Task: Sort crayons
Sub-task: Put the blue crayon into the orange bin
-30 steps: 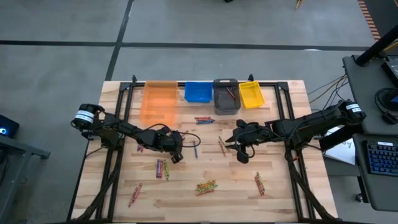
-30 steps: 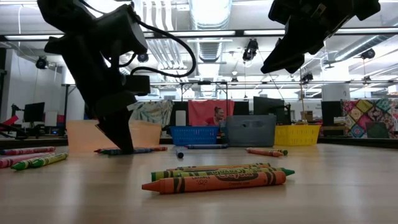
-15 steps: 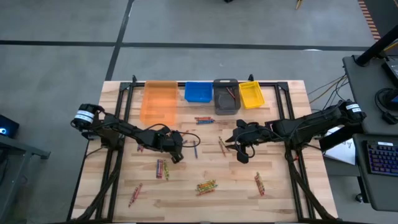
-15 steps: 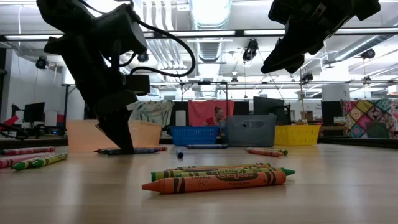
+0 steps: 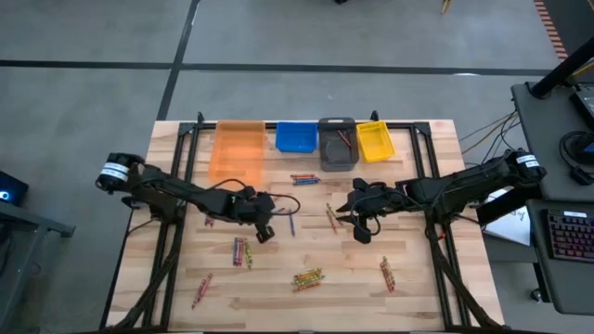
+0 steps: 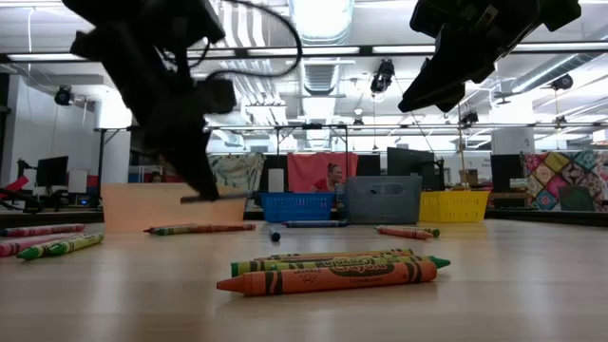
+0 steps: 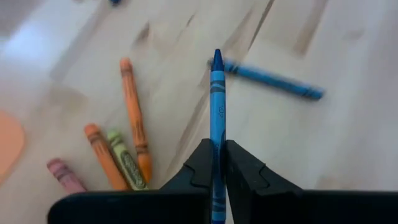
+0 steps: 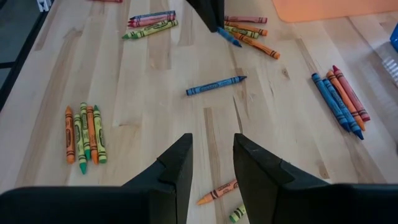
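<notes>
Table (image 5: 418, 278): wooden, crayons spread over it.
Bins (image 5: 239, 148): a row along the far edge.
Right gripper (image 8: 211, 163): fingers apart, holding nothing, up above the table.
Left gripper (image 7: 217, 163): pinched tight on a blue crayon (image 7: 216, 118), lifted off the wood.

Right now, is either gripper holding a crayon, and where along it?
The left gripper pinches a blue crayon near its blunt end, tip pointing forward. The right gripper is open and holds nothing.

Blue crayon (image 7: 217, 112) lifted; others (image 5: 308, 276) scattered
</notes>
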Action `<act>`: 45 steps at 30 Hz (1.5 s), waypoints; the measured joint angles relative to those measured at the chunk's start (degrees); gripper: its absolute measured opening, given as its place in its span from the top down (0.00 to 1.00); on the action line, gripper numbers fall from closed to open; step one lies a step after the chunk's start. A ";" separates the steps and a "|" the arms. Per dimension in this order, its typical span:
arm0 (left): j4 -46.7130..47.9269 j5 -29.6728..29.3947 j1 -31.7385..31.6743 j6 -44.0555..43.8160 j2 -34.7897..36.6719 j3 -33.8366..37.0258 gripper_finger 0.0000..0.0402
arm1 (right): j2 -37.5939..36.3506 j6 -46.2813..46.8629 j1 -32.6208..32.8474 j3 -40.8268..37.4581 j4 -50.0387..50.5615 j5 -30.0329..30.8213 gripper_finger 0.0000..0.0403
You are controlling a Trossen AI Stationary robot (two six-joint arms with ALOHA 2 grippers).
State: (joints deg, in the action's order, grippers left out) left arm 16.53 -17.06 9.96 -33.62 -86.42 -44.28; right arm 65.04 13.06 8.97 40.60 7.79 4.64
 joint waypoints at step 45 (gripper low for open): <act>11.56 1.07 -51.30 13.57 8.61 0.05 1.00 | -6.80 -9.97 -15.54 3.17 1.29 7.04 0.74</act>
State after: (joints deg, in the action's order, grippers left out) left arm 28.10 -16.00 -41.34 -20.05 -77.81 -44.23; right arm 58.24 3.09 -6.56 43.77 9.08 11.68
